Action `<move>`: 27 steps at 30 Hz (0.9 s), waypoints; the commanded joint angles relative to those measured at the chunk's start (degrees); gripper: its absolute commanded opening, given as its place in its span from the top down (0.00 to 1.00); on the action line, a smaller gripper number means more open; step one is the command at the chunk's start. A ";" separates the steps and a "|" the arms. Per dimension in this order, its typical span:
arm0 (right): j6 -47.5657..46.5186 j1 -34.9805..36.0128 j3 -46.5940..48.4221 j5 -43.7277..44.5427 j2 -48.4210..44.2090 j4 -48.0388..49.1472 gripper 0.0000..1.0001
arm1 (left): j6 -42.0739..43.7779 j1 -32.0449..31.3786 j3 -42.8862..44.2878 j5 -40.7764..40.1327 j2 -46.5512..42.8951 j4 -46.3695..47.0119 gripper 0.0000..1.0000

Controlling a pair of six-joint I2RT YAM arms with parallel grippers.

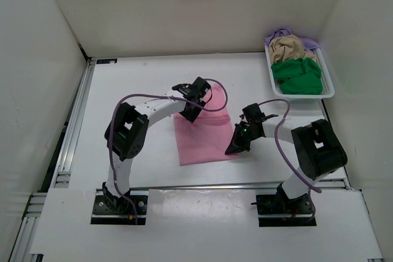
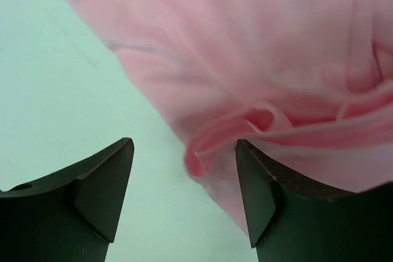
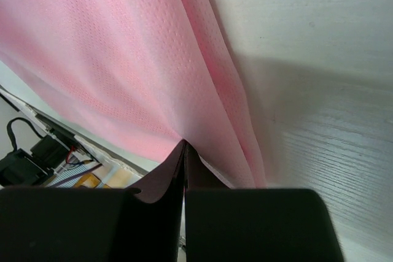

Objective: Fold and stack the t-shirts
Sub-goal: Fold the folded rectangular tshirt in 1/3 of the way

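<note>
A pink t-shirt (image 1: 206, 136) lies partly folded on the white table between the two arms. My left gripper (image 1: 191, 111) hovers open over its far left edge. In the left wrist view, a rolled pink fold (image 2: 209, 145) sits between the spread fingers (image 2: 104, 188), close to the right one. My right gripper (image 1: 234, 146) is at the shirt's near right corner, shut on the pink cloth (image 3: 123, 59), which rises in taut folds from the closed tips (image 3: 184, 146). The green (image 1: 298, 77), tan (image 1: 288, 47) and lavender (image 1: 279, 33) t-shirts lie bunched in the basket.
The white mesh basket (image 1: 328, 87) stands at the far right of the table, against the right wall. White walls enclose the table on three sides. A metal rail (image 1: 73, 127) runs along the left edge.
</note>
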 commanded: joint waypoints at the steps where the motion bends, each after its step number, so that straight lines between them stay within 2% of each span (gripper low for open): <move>1: -2.26 0.69 -0.89 3.39 0.43 -4.11 1.00 | -0.03 2.60 4.19 -2.61 0.61 0.61 0.21; 6: -4.09 0.69 1.56 2.86 0.43 -5.85 1.00 | -0.03 6.55 4.89 -4.64 2.47 0.09 0.21; 9: -5.76 0.69 3.85 2.86 -1.93 -8.76 0.99 | -0.03 8.14 5.68 -1.58 0.28 -2.19 0.20; 13: -8.31 0.69 10.00 7.25 -6.94 -14.90 0.65 | -0.03 10.42 6.48 5.62 -6.57 -7.37 0.18; 14: -8.84 0.69 12.36 8.48 -7.73 -16.22 0.50 | -0.03 10.43 5.95 7.64 -7.98 -8.43 0.18; 17: -10.86 0.69 14.66 12.95 -10.20 -21.06 0.34 | -0.03 10.43 2.10 18.88 -13.87 -12.65 0.18; 20: -12.36 -0.62 13.54 12.97 -10.82 -22.48 0.31 | -0.03 7.37 -9.92 28.72 -20.18 -12.66 0.18; 21: -12.36 -1.33 12.66 12.10 -10.82 -22.48 0.31 | -0.03 6.22 -17.27 30.06 -21.51 -11.44 0.18; 24: -12.36 -2.04 9.31 10.25 -8.37 -20.20 0.31 | -0.03 2.27 -27.06 32.35 -23.99 -7.31 0.18; 27: -11.84 -2.04 7.56 7.79 -5.12 -16.77 0.34 | -0.03 1.03 -28.77 35.69 -24.52 -4.59 0.18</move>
